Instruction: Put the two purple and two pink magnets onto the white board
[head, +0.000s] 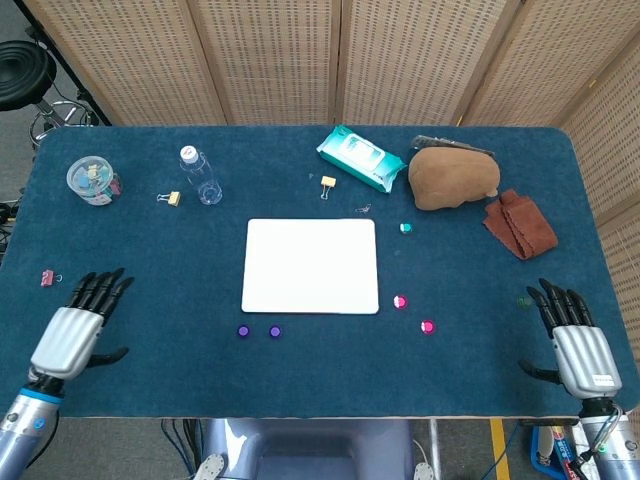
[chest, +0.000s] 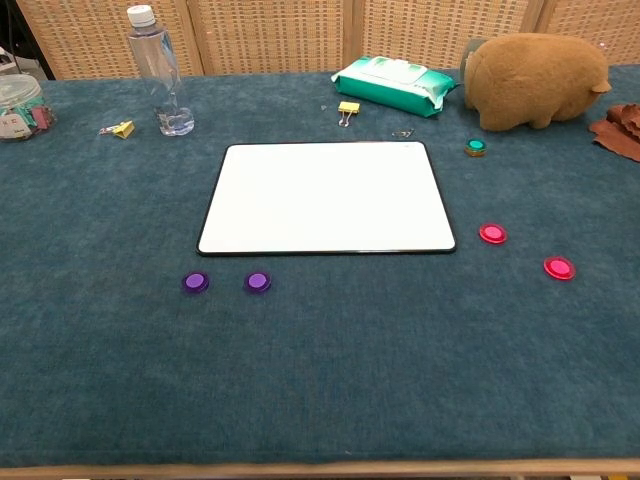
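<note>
Both hands, left hand (head: 72, 335) and right hand (head: 580, 345), spread empty; glossy round purple magnets (chest: 227, 282).
</note>
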